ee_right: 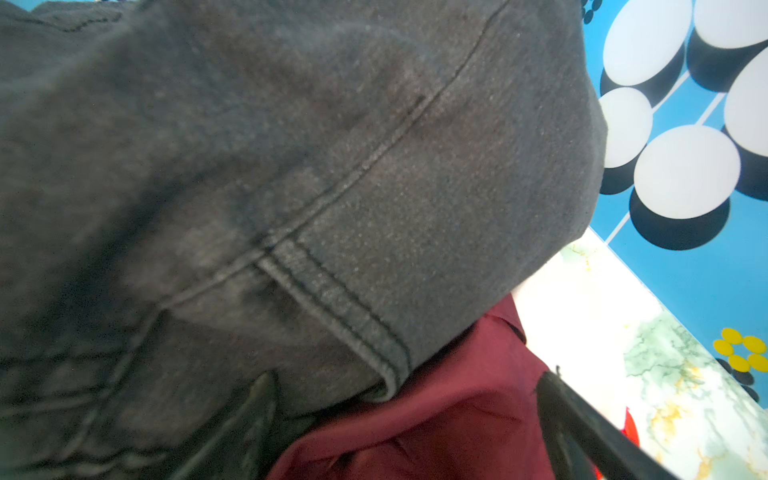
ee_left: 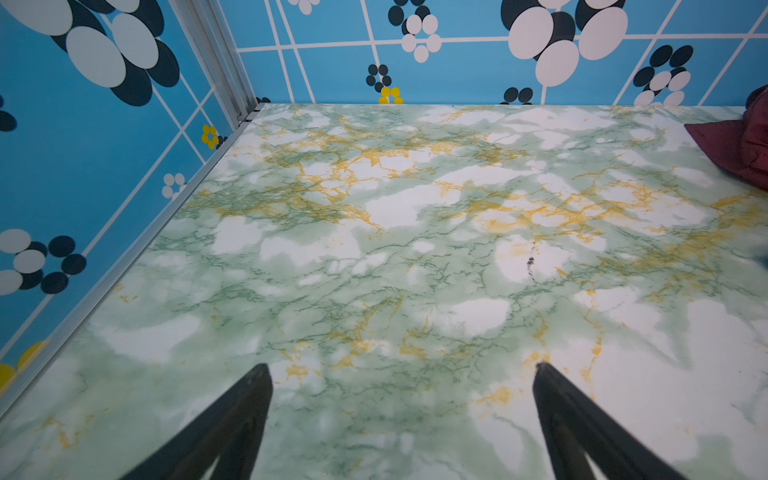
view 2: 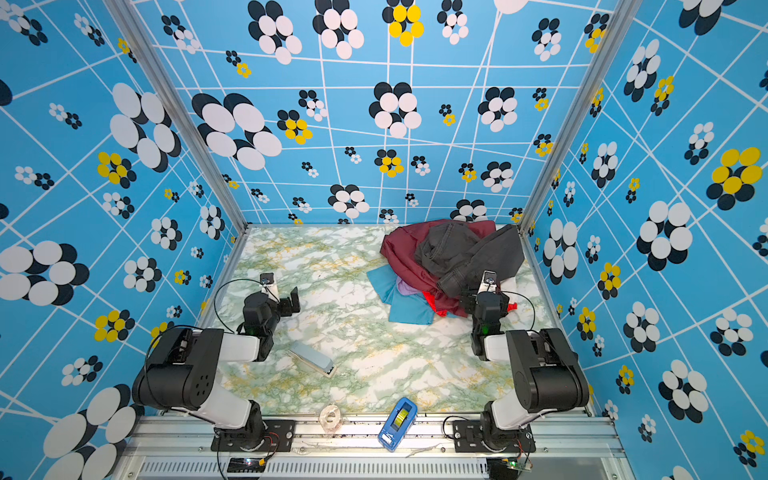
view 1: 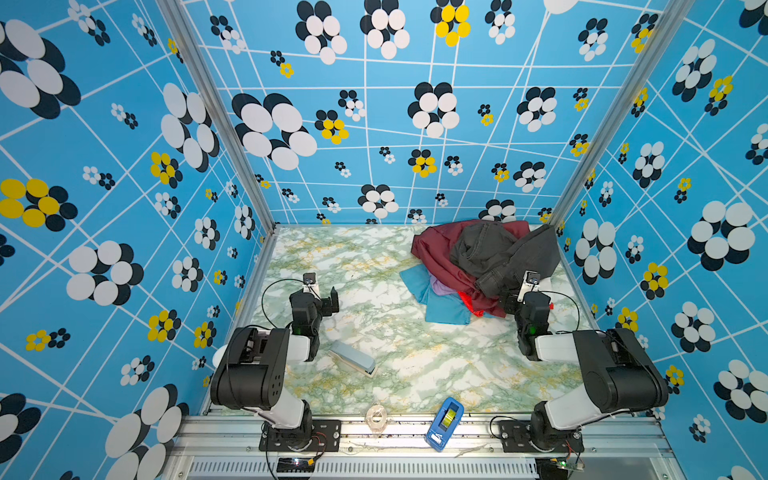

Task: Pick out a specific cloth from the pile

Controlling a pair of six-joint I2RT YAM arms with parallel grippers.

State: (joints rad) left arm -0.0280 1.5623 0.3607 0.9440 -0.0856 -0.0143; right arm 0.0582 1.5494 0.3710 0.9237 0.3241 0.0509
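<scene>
Well, your dark red cloth (view 1: pixel 432 253) lies in the far right corner of the table (view 1: pixel 374 332) with the dark grey trousers (view 1: pixel 490 249) heaped on top, and your right claw (ee_right: pixel 405 376) is spread wide at the trouser hem, gripping nothing, while your left claw (ee_left: pixel 401 368) gapes over bare table.

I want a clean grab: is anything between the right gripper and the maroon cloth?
Partly. The dark grey trousers lie on the maroon cloth, their hem just ahead of the open right gripper. Bare maroon fabric shows below that hem, between the jaws.
</scene>
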